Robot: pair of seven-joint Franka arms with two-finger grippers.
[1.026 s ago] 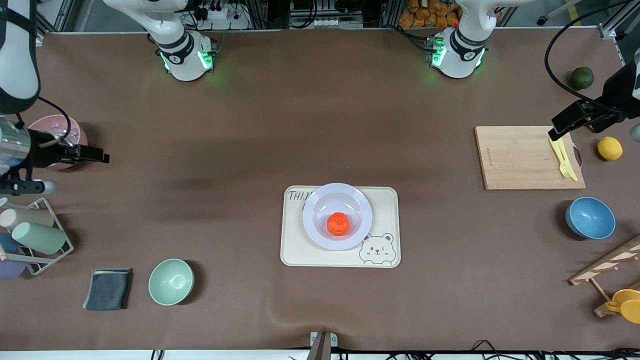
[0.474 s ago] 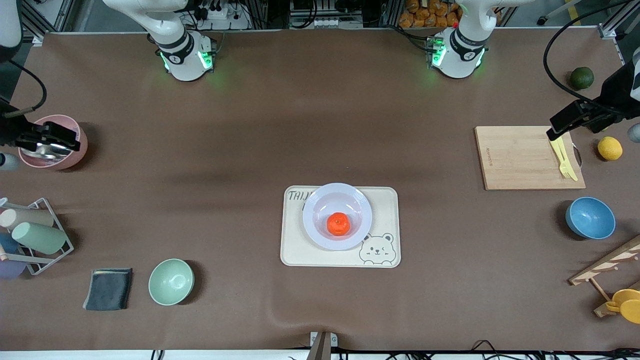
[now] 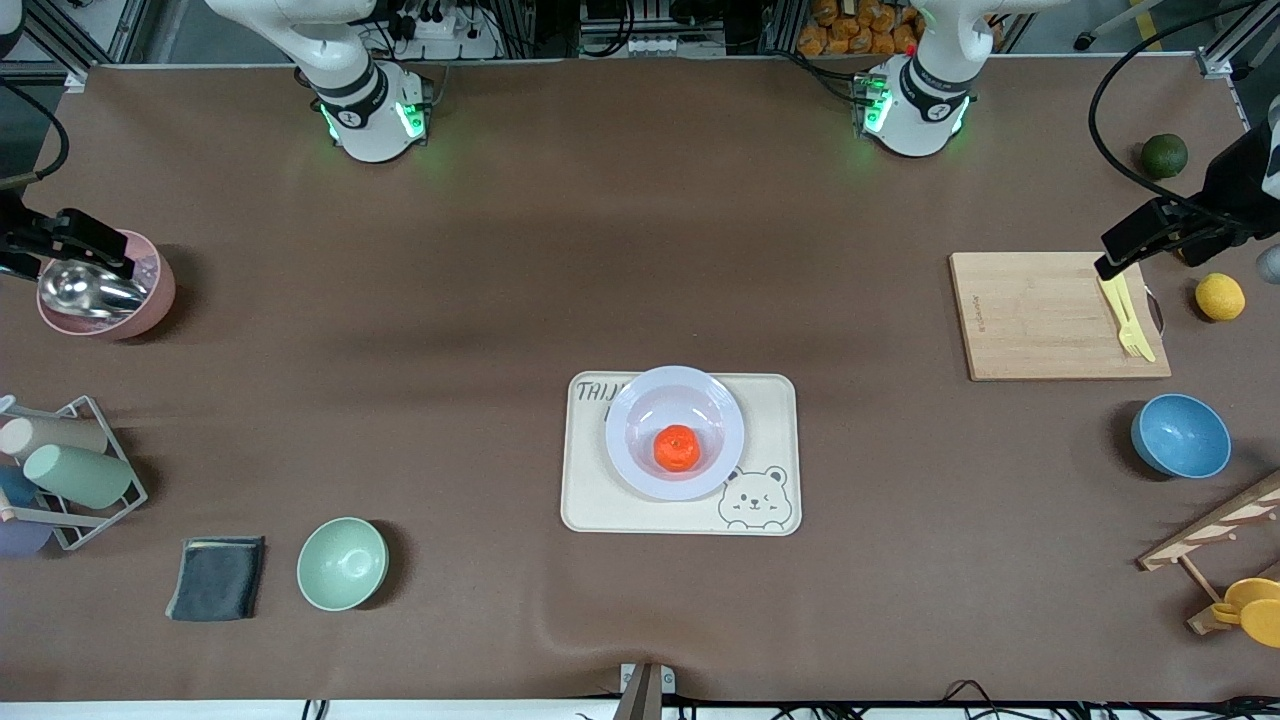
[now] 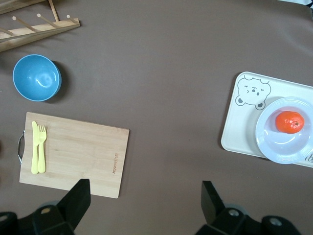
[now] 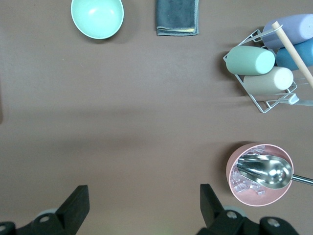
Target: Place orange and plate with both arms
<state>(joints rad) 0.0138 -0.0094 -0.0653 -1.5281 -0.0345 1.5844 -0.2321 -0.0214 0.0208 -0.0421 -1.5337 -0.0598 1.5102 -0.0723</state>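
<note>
The orange lies in the lavender-white plate, which sits on the cream bear tray at mid-table. The left wrist view shows the orange on the plate. My left gripper hangs open and empty over the cutting board's edge at the left arm's end; its jaws stand wide in the left wrist view. My right gripper hangs open and empty by the pink bowl at the right arm's end, also shown in the right wrist view.
A cutting board carries a yellow fork. Near it are a lemon, a dark green fruit, a blue bowl and a wooden rack. At the right arm's end: pink bowl, cup rack, grey cloth, green bowl.
My right arm has drawn back toward the table's end, from beside the cup rack to over the pink bowl. The left arm, the orange and the plate have hardly moved.
</note>
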